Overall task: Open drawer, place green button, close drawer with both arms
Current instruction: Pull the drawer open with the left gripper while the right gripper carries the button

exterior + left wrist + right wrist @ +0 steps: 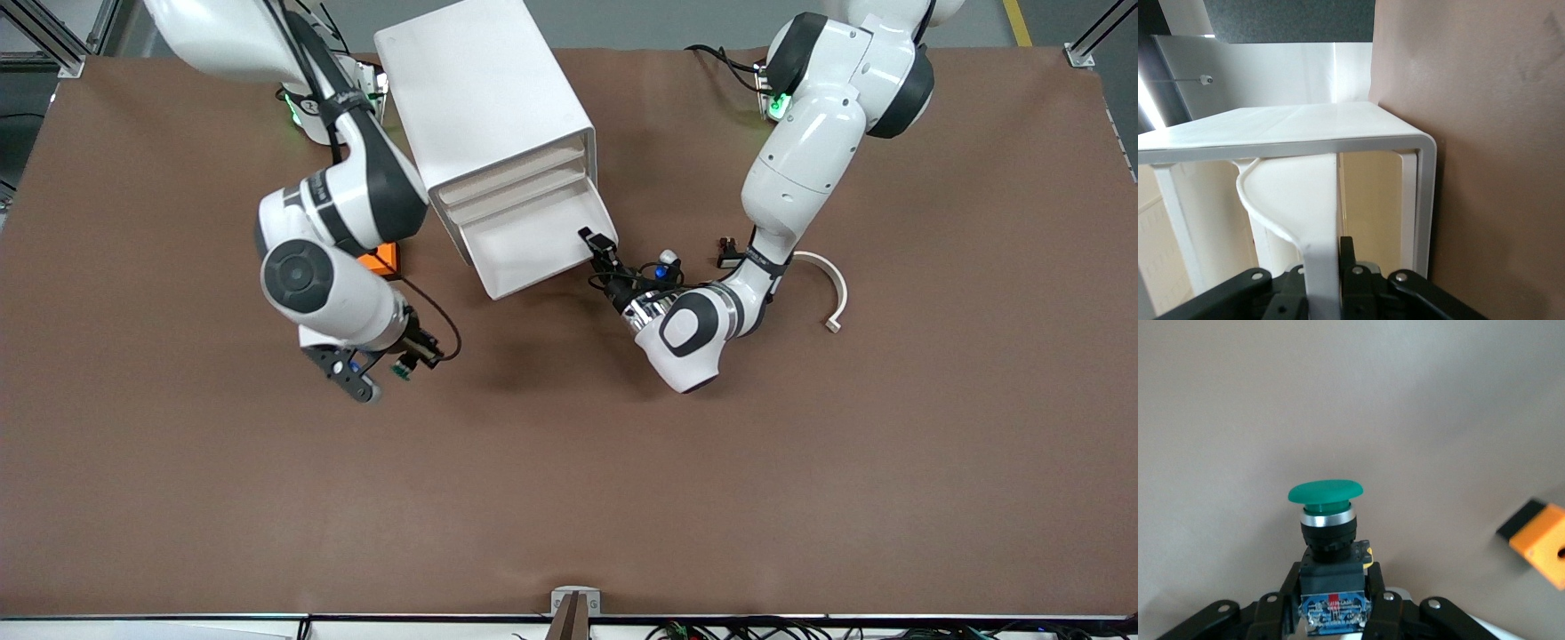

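The white cabinet point(484, 98) stands at the robots' side of the table. A drawer above its lowest compartment point(533, 249) is pulled out, and its inside shows bare. My left gripper point(603, 258) is at the drawer's front corner toward the left arm's end. In the left wrist view the left gripper point(1328, 283) is shut on the drawer's white front wall point(1318, 220). My right gripper point(409, 357) is shut on the button point(403, 369) and holds it above the brown table. In the right wrist view the right gripper point(1331, 607) clamps the black body of the button point(1328, 527), with the green cap pointing outward.
An orange cube point(382, 258) lies beside the cabinet, partly hidden by the right arm; it also shows in the right wrist view point(1541, 543). A small black piece point(729, 253) and a curved white strip point(831, 289) lie toward the left arm's end.
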### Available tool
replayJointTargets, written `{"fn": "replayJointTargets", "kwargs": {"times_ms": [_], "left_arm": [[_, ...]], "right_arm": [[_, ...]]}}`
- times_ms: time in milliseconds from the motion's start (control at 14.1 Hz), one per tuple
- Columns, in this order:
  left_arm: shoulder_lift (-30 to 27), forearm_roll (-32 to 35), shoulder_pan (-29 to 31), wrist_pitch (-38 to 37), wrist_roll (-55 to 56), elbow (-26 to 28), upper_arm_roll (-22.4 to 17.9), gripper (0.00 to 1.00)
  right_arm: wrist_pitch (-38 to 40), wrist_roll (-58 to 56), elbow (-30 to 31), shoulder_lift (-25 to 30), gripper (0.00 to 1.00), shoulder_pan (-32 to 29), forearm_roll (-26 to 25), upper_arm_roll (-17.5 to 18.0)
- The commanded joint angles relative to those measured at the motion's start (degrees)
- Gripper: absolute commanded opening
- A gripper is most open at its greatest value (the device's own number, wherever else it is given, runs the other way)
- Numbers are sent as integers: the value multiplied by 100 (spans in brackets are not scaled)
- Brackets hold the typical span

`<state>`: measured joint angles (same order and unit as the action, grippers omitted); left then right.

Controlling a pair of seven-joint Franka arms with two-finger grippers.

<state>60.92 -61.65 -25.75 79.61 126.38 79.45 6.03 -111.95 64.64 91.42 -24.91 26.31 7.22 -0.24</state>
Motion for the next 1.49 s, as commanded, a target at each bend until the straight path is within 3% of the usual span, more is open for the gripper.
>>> {"fn": "replayJointTargets", "kwargs": {"times_ms": [0,213,355,496,638,709,851,993,1418], "left_arm": [[105,-110,88,29,-43,-114,-137,10],[105,-110,97,29,-52,-131,-260,13],[105,-119,97,46,-52,-131,-260,21],[105,-128,97,55,-104,-131,-260,45],[105,-145,97,64,-349,-149,-252,61],[87,-224,71,73,-586,-236,-243,76],[87,-260,70,81,-929,-360,-234,82],[78,-260,97,90,-1377,-517,-243,98],[-27,-233,272,99,-3169,-1097,-365,99]], "right_arm": [[-763,741,1322,723,0,540,113,-64],[-1179,1540,1668,769,0,1111,104,-72],[-1311,1998,1668,733,0,1437,78,-73],[-1443,2368,1668,707,0,1675,51,-73],[-1644,2728,1668,584,0,1965,42,-81],[-1689,2852,1668,523,0,2062,34,-81],[-1689,2958,1695,409,0,2273,34,-81],[-1689,3081,1747,373,0,2405,34,-81],[-1838,3573,1765,241,0,2721,33,-81]]}}
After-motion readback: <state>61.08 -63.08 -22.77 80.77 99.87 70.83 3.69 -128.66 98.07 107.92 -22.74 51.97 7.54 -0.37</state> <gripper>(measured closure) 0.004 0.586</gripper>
